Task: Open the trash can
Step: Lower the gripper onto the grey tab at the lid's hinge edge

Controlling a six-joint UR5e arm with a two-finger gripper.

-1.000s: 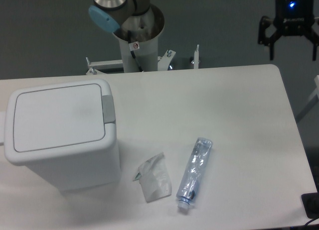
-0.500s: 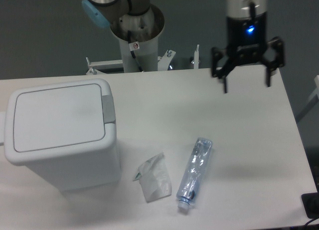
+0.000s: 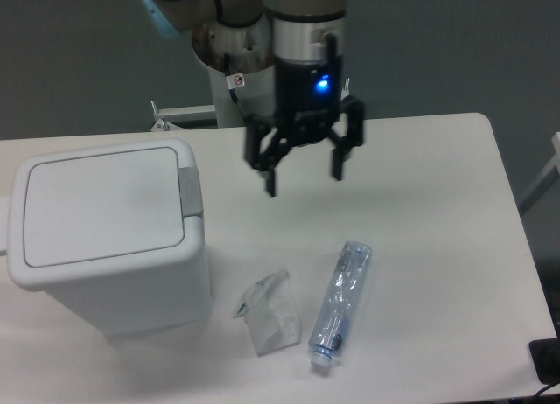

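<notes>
A large white trash can (image 3: 105, 238) is sitting at the left of the table (image 3: 437, 203), its flat lid lying closed and a grey push-button strip (image 3: 190, 191) running along the lid's right edge. Just right of it, the gripper (image 3: 302, 184) is hanging above the tabletop, jaws spread wide and gripping nothing (a blue light is glowing on its body). Near the front, a crumpled clear wrapper (image 3: 269, 312) and a flattened plastic bottle (image 3: 342, 304) are lying side by side. To open the can well, one fingertip probably should be coming down squarely onto the grey strip, pressing straight and gently so the can is not sliding.
</notes>
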